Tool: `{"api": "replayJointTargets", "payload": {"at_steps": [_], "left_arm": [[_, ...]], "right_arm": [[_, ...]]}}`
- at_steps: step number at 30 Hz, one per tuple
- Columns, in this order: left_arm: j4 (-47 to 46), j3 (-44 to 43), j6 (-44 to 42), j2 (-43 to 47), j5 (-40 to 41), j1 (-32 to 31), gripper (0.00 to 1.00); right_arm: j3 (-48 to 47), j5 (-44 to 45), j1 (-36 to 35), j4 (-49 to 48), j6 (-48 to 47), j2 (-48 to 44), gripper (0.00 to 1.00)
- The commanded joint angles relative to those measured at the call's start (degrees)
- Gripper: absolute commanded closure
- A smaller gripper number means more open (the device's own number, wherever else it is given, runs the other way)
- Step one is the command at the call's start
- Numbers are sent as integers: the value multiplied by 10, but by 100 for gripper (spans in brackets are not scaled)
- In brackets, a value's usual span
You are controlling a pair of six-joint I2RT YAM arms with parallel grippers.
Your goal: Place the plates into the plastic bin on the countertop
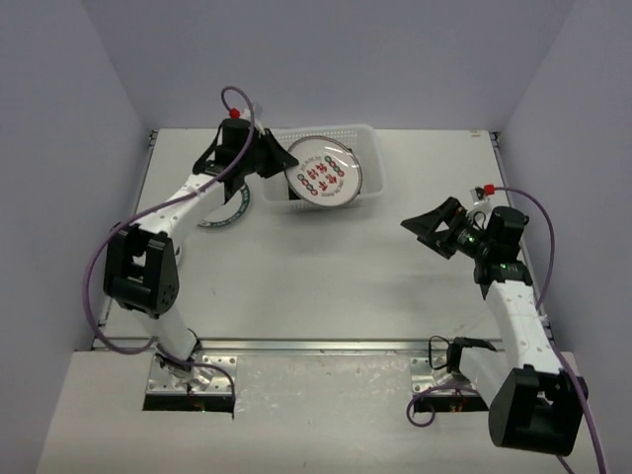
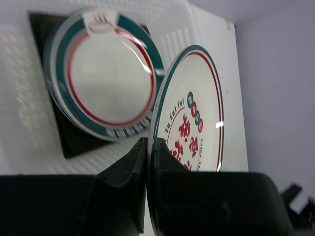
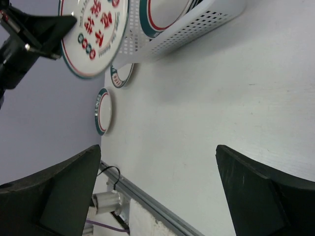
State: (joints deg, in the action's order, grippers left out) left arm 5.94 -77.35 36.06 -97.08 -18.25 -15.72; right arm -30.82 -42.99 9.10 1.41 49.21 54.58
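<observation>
My left gripper (image 1: 279, 158) is shut on the rim of a round white plate with red motifs (image 1: 322, 172) and holds it tilted over the plastic bin (image 1: 372, 158). In the left wrist view the jaws (image 2: 150, 147) pinch that plate (image 2: 194, 113) edge-on. Below it in the bin (image 2: 24, 98), a teal-rimmed round plate (image 2: 106, 78) lies on a dark square one (image 2: 74, 142). My right gripper (image 1: 434, 227) hangs open and empty over the countertop (image 1: 326, 286), right of the bin. Its own view shows wide-apart fingers (image 3: 54, 191), the held plate (image 3: 96, 29) and the bin (image 3: 197, 24).
A teal-rimmed plate (image 1: 229, 209) lies on the countertop left of the bin, partly under the left arm. The right wrist view shows two such plates (image 3: 120, 76) (image 3: 103, 110) there. Metal rails (image 1: 316, 346) run along the near edge.
</observation>
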Motion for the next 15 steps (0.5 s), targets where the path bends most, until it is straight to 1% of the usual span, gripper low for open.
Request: {"api": "replayJointTargets", "payload": {"at_steps": [1,3,5,6,9,11,12,13,14,15], "left_arm": [[-8,-140,31,-113,46,43,100],[24,-217,26,-164,49,45,100],[64,-290,19,-235,56,46,100],[73,-308,17,-262,60,46,100],[86,-345,12,-299,66,46,100],[79,-354,11,-312,53,47,96],[79,-353,13,-315,52,47,81],[79,-353,13,-315,50,47,78],[74,-344,13,-308,51,44,65],[70,-337,9,-302,51,42,56]], "right_arm": [[24,50,3,29,-34,-56,1],[33,34,3,31,-34,-63,1],[45,16,3,31,-33,-70,1],[48,12,3,31,-36,-74,1],[47,6,3,47,-52,-84,1],[48,-1,3,52,-60,-89,1],[48,0,3,56,-67,-90,1],[47,-1,3,58,-70,-90,1],[46,-1,3,59,-74,-87,1],[47,-1,3,58,-75,-86,1]]}}
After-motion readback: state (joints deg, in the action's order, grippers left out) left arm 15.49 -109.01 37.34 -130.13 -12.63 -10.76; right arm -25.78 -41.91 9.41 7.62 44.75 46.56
